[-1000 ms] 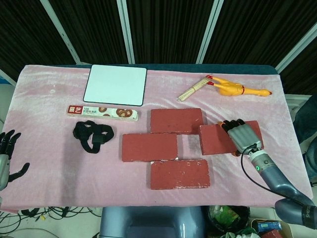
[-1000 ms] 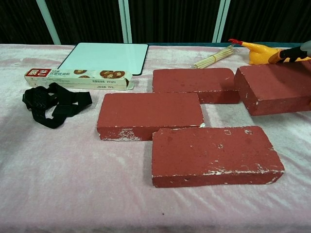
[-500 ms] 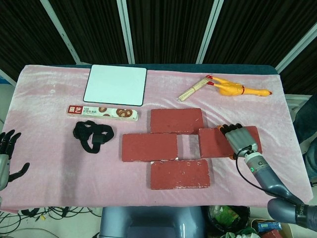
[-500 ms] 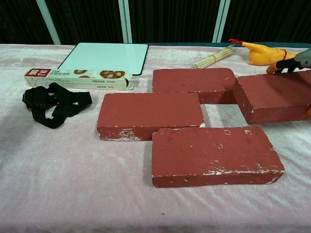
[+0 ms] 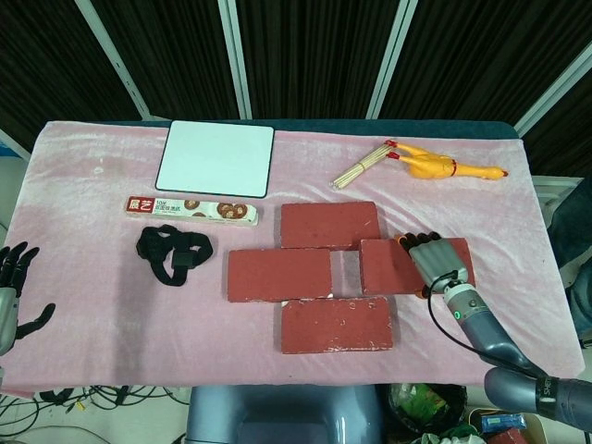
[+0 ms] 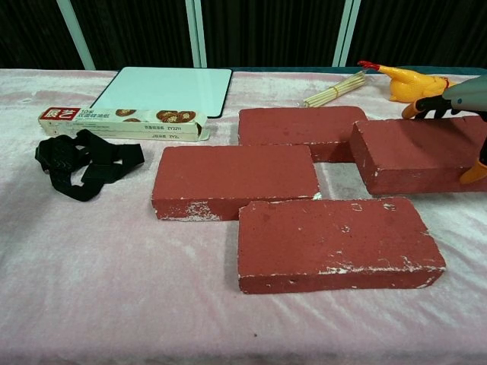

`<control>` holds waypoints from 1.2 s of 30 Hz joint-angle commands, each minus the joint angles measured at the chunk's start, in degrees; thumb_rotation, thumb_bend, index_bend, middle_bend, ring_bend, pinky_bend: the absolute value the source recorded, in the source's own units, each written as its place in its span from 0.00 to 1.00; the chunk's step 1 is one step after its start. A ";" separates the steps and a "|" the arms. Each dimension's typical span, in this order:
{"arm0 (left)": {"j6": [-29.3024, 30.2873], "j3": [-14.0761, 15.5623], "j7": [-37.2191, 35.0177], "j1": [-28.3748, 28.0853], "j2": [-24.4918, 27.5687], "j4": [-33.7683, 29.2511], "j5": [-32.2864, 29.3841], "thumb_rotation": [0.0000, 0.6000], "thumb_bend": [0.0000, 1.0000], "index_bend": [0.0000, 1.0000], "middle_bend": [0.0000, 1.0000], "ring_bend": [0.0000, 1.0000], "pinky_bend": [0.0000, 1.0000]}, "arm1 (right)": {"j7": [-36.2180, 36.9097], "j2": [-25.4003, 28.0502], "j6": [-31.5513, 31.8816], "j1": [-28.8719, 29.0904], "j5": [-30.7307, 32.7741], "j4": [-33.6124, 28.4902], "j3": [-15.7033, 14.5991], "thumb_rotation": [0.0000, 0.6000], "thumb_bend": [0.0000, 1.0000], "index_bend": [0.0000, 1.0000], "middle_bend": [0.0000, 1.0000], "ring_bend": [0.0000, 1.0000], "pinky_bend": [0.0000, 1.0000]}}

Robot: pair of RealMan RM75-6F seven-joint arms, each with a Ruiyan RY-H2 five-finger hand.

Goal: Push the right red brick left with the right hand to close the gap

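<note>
Four red bricks lie on the pink cloth. The right red brick (image 5: 393,266) (image 6: 411,153) sits beside the middle-left brick (image 5: 279,274) (image 6: 232,179), with a narrow strip of cloth (image 5: 346,270) between them. My right hand (image 5: 435,261) (image 6: 460,103) grips the right brick's right half, fingers at its back edge and thumb at its front. The back brick (image 5: 329,224) and the front brick (image 5: 336,325) frame the gap. My left hand (image 5: 13,291) hangs off the table's left edge, fingers apart and empty.
A black strap (image 5: 172,252), a biscuit box (image 5: 191,210) and a white board (image 5: 216,157) lie on the left half. Wooden sticks (image 5: 363,166) and a rubber chicken (image 5: 442,166) rest at the back right. The table's right edge is close to my right arm.
My right hand has slid left with the right brick under it. The gap to the middle-left brick has narrowed, and the brick has straightened from its tilt. The left hand is still.
</note>
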 commanded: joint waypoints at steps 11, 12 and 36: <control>-0.12 -0.04 0.13 -0.07 0.01 -0.07 -0.09 1.00 0.24 0.11 0.06 0.00 0.00 | -0.30 -1.19 0.19 1.04 -0.46 0.23 -0.57 1.00 0.26 0.17 0.31 0.33 0.16; -0.12 -0.04 0.14 -0.07 0.01 -0.07 -0.11 1.00 0.24 0.11 0.06 0.00 0.00 | -0.41 -1.24 0.16 1.22 -0.36 0.12 -0.61 1.00 0.26 0.17 0.31 0.33 0.16; -0.21 -0.09 0.14 -0.12 0.06 -0.16 -0.22 1.00 0.24 0.11 0.06 0.00 0.00 | -2.58 -2.46 0.89 3.98 3.81 -1.90 -0.39 1.00 0.26 0.18 0.31 0.33 0.16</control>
